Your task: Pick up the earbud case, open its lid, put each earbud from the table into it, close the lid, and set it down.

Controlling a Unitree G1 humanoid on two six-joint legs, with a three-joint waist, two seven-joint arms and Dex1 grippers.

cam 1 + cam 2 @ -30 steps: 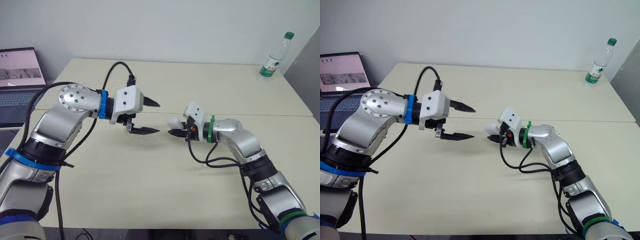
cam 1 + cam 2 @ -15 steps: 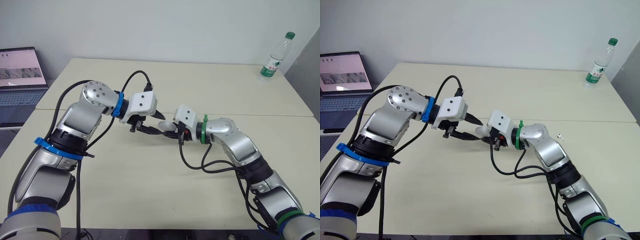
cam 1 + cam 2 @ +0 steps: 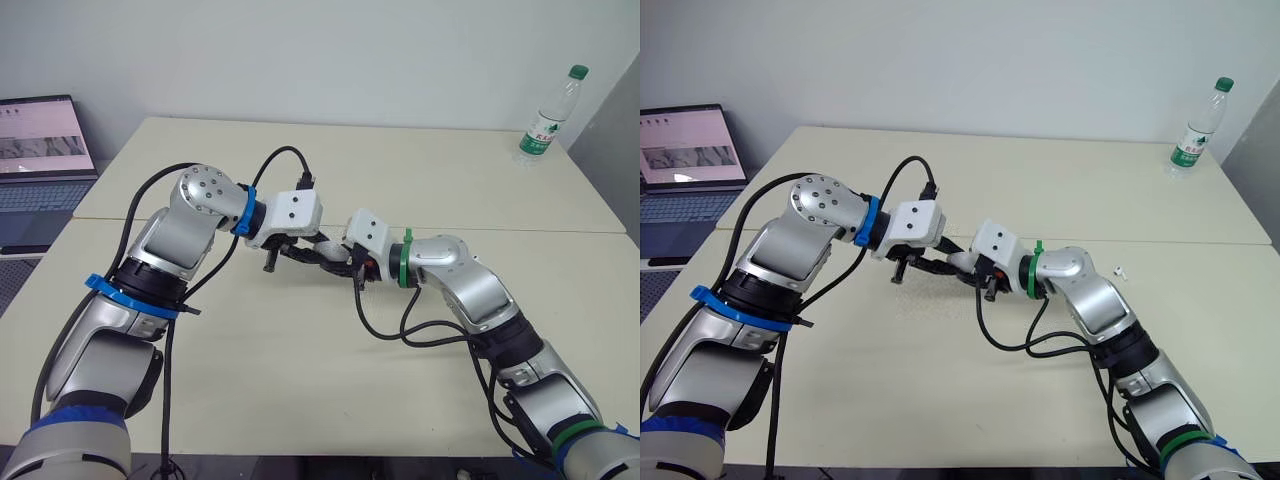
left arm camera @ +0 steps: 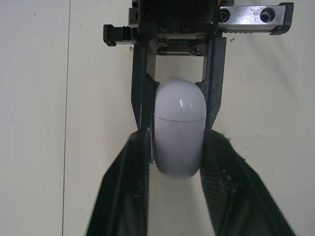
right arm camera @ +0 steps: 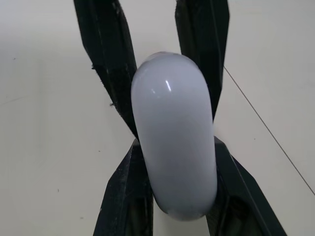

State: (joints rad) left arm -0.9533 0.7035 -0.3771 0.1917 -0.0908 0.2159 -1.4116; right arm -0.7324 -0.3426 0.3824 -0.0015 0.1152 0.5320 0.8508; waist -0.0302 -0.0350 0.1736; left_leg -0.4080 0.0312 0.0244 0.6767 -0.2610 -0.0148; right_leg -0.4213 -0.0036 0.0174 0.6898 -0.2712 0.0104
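The white, pill-shaped earbud case (image 4: pixel 179 132) hangs a little above the middle of the beige table (image 3: pixel 300 380). My right gripper (image 5: pixel 174 147) is shut on it from the right, its black fingers (image 5: pixel 123 191) pressed to both sides. From the left, my left gripper (image 4: pixel 178 142) meets the same case, and its fingers (image 4: pixel 133 187) lie tight against the other end. The lid seam shows closed. In the eye views the two grippers meet tip to tip around the case (image 3: pixel 960 262). One small white earbud (image 3: pixel 1119 270) lies on the table to the right of my right forearm.
A clear water bottle (image 3: pixel 548 112) with a green cap stands at the far right corner. An open laptop (image 3: pixel 40 140) sits off the table's left side. A seam (image 3: pixel 560 228) runs across the table between its two halves.
My left gripper, wide open and apart from the case a second ago, has moved right and narrowed onto the case. The right gripper has carried the case slightly left.
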